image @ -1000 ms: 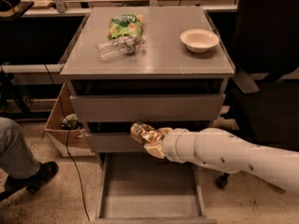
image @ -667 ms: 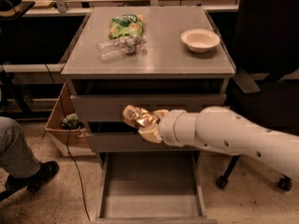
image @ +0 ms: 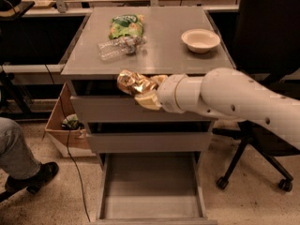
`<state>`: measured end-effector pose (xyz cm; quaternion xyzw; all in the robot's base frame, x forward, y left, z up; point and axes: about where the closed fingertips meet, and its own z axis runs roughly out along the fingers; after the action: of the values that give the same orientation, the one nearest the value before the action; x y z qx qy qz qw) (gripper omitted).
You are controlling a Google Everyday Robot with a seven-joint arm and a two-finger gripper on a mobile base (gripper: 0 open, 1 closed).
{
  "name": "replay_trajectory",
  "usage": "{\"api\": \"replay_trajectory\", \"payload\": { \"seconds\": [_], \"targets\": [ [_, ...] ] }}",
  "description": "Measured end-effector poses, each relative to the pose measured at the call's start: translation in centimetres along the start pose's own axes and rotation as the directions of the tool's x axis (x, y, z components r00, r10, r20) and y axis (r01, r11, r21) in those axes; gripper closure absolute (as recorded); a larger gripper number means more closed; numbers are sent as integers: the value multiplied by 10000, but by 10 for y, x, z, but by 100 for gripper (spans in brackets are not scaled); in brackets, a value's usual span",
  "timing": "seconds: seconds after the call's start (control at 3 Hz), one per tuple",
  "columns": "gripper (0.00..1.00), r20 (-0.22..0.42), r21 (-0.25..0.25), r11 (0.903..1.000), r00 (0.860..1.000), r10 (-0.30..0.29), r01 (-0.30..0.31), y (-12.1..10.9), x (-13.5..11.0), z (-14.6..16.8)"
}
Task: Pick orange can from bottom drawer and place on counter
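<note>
One white arm [image: 234, 97] reached in from the right, level with the front of the cabinet. Its gripper [image: 142, 92] was positioned in front of the top drawer face, just below the front edge of the bench [image: 164, 55]. The gripper fingers [image: 151, 101] were clamped on the orange can [image: 131, 82]. The can was held in the air, tilted, with its free end pointing left and slightly up. It was touching neither the bench surface nor any drawer that could be seen.

The bottom drawer [image: 151, 198] was pulled out toward the camera, well below the can. The two upper drawers [image: 140, 142] were closed.

On the bench lay three items:
- a green snack bag [image: 126, 26] at the rear left
- a clear plastic bottle [image: 119, 47] on its side, just in front of the bag
- a pale bowl [image: 200, 40], upright, at the right

A cardboard box [image: 63, 130] stood on the floor to the left of the cabinet, with a person's leg [image: 16, 153] further left. An office chair [image: 255, 158] stood to the right
</note>
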<state>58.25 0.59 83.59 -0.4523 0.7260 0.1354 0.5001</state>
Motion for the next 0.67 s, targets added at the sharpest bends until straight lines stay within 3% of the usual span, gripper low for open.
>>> {"api": "replay_trajectory", "payload": {
  "seconds": [0.33,0.67],
  "targets": [
    [100,913,696,9968,9948,-448,385,-53,-53,-7],
    [100,1273,1150,9911,9884,-823,677,-82,-82,-8]
  ]
}}
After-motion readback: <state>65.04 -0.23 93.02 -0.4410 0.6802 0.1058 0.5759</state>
